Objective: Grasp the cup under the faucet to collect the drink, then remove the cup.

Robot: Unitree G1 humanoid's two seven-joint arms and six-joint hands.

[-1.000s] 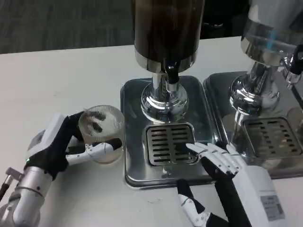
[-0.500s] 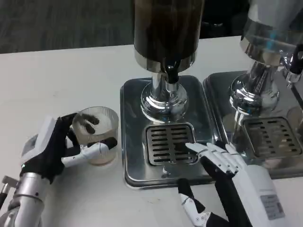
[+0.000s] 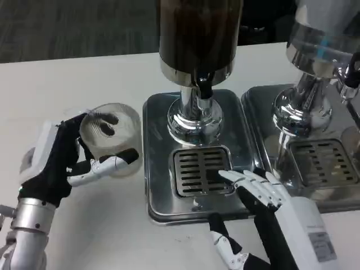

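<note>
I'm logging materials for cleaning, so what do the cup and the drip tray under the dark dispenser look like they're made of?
The cup looks like clear plastic, possibly glass: the left hand's dark fingers show through its wall. The drip tray looks like polished stainless steel, mirror-bright with reflections.

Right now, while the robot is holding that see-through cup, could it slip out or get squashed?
The cup looks like thin clear plastic, so it is probably light and might dent if squeezed hard. Its ribbed wall could be slippery, though the left hand wraps fingers around it, which likely helps. It is tilted in the hand, so any drink inside might spill.
</note>
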